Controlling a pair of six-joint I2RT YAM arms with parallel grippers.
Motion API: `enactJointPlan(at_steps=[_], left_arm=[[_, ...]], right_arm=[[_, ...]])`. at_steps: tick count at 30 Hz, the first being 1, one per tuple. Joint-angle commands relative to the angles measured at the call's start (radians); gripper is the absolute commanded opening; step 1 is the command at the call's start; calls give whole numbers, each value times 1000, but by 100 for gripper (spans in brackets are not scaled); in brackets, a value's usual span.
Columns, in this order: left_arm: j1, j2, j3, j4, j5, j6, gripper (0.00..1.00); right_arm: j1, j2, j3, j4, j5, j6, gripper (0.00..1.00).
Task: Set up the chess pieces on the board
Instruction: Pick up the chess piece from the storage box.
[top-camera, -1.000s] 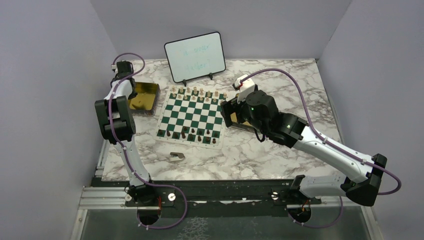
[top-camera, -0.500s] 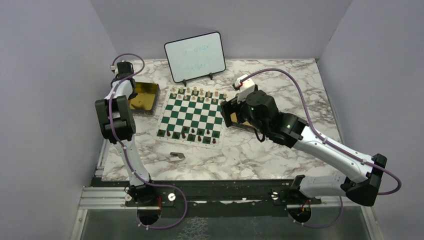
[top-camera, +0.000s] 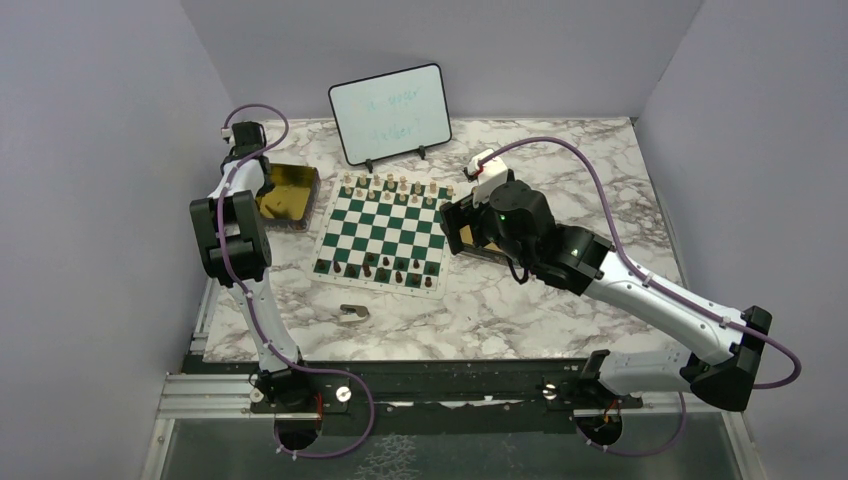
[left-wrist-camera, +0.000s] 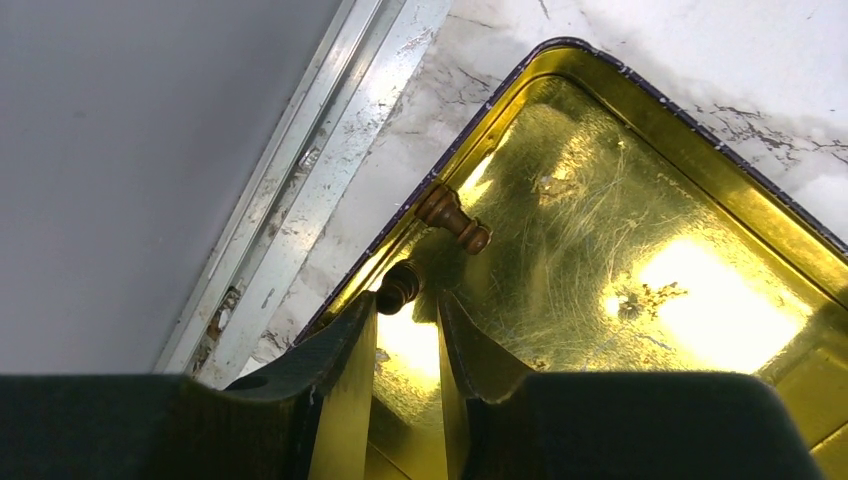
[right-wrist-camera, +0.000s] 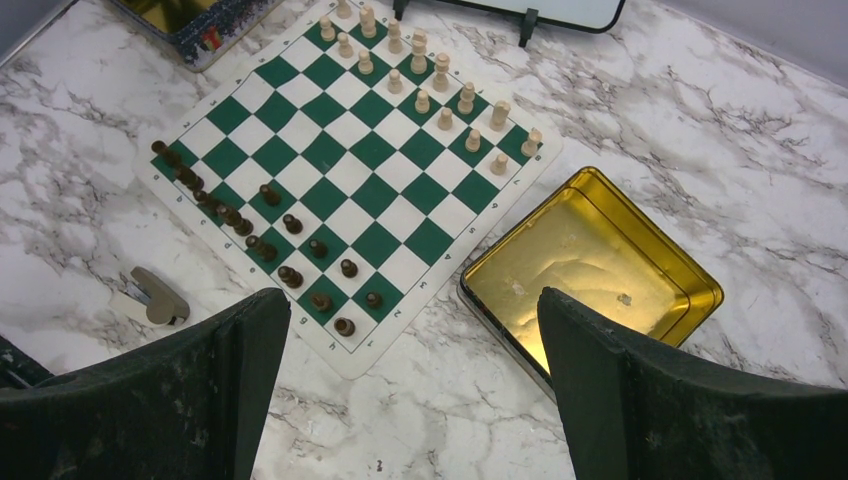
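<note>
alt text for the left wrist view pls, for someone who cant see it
The left hand, fingers slightly apart, hovers over the corner of a gold tin where two dark brown chess pieces lie, one just ahead of the fingertips. Marble table and a metal rail show beyond the tin's edge.

i see faint green handwriting on the whiteboard (top-camera: 391, 112), too pale to read; tiny marks along the white border of the board (right-wrist-camera: 438, 262) are illegible too.
</note>
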Motion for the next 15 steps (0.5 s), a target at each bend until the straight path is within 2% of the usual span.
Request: enactJointPlan(at_steps=[1, 8, 15], left_arm=[[-2, -22, 23, 15, 98, -12, 29], [-9, -36, 27, -12, 132, 2, 29], [-9, -47, 61, -19, 95, 26, 29]], right_arm=[[3, 1, 8, 30, 0, 6, 100], [3, 3, 7, 39, -3, -3, 100], [3, 0, 7, 43, -5, -6, 100]])
